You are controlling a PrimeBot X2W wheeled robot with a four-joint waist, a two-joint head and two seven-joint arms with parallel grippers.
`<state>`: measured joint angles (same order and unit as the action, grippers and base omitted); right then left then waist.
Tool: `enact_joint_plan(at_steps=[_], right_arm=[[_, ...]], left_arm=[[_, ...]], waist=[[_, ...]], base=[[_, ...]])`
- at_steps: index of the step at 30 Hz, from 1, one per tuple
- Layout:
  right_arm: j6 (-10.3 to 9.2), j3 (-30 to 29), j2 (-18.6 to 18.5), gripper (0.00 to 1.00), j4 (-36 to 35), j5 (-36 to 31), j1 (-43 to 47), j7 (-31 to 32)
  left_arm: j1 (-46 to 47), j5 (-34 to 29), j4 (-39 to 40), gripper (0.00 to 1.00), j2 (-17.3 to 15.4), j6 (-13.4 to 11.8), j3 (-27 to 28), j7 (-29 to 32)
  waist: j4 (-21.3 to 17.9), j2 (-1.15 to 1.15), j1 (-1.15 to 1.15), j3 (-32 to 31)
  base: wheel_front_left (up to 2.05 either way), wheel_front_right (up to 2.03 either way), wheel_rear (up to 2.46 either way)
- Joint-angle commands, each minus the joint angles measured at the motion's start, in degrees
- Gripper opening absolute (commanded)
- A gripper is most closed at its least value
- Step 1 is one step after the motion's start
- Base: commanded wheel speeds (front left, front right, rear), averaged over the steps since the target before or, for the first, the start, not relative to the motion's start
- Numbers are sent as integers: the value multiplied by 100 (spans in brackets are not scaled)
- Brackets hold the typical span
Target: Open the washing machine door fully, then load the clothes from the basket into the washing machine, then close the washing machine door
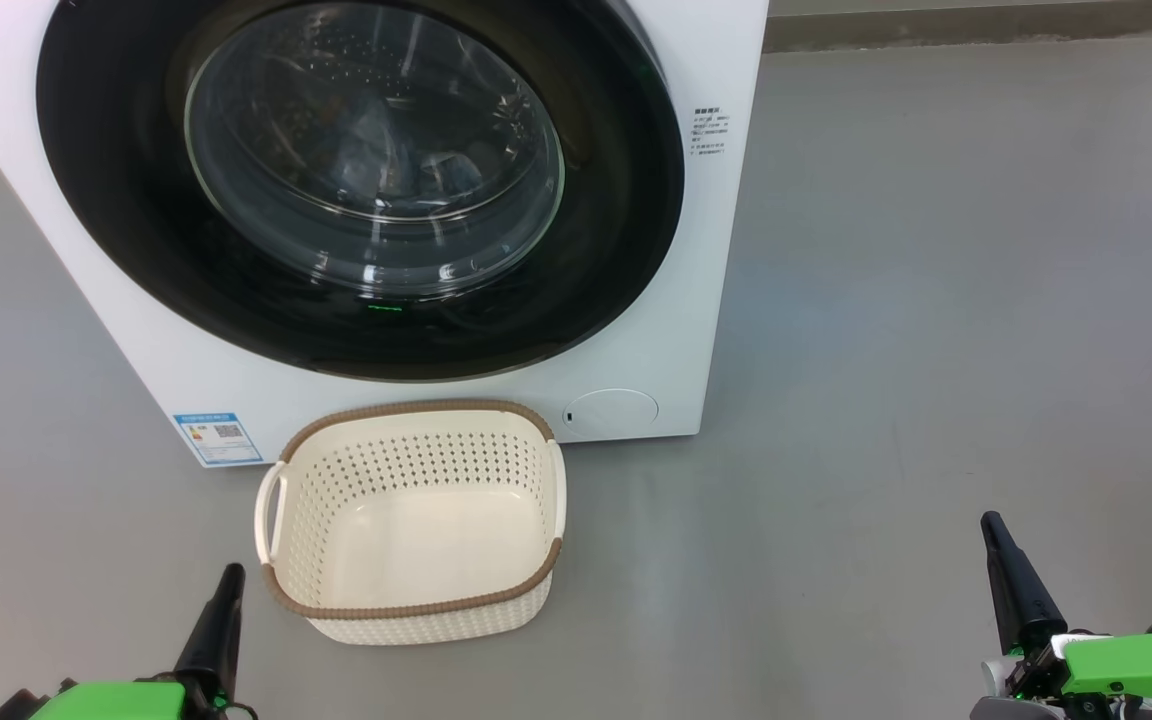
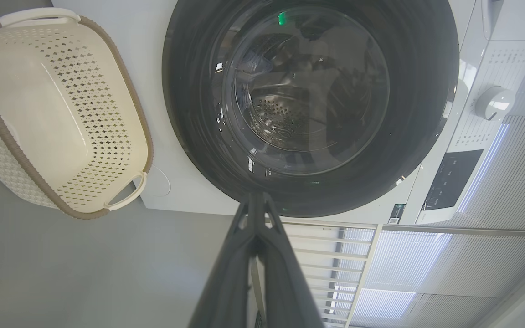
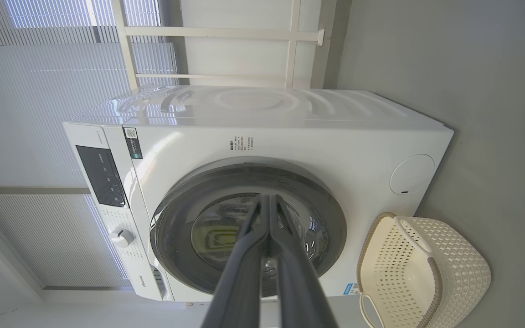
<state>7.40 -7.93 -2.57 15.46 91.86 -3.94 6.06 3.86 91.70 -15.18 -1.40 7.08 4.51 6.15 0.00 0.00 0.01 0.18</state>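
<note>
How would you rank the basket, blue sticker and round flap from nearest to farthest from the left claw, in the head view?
1. Basket, just right of the left claw.
2. Blue sticker, low left on the washer.
3. Round flap, low right on it.

Washing machine point(image 1: 721, 250): on the floor point(image 1: 936, 350), ahead of the robot.
Washing machine door point(image 1: 376, 180): flat against the machine's front.
Basket point(image 1: 416, 410): on the floor just before the machine, below the door.
Clothes point(image 1: 391, 140): perhaps the heap behind the door glass, inside the drum.
Left gripper point(image 1: 231, 575): near the basket's front left corner.
Right gripper point(image 1: 991, 522): well apart, right of the basket.
</note>
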Motion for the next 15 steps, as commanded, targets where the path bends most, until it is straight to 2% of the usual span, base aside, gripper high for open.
enact_joint_plan(at_steps=[1,15], right_arm=[[9,139,-31,0,-144,29,-225,44],[9,140,-31,0,-144,30,-225,43]], left_arm=[[233,48,112,0,-148,41,200,33],[233,48,112,0,-148,41,200,33]], waist=[[0,0,0,0],[0,0,0,0]], base=[[0,0,0],[0,0,0]])
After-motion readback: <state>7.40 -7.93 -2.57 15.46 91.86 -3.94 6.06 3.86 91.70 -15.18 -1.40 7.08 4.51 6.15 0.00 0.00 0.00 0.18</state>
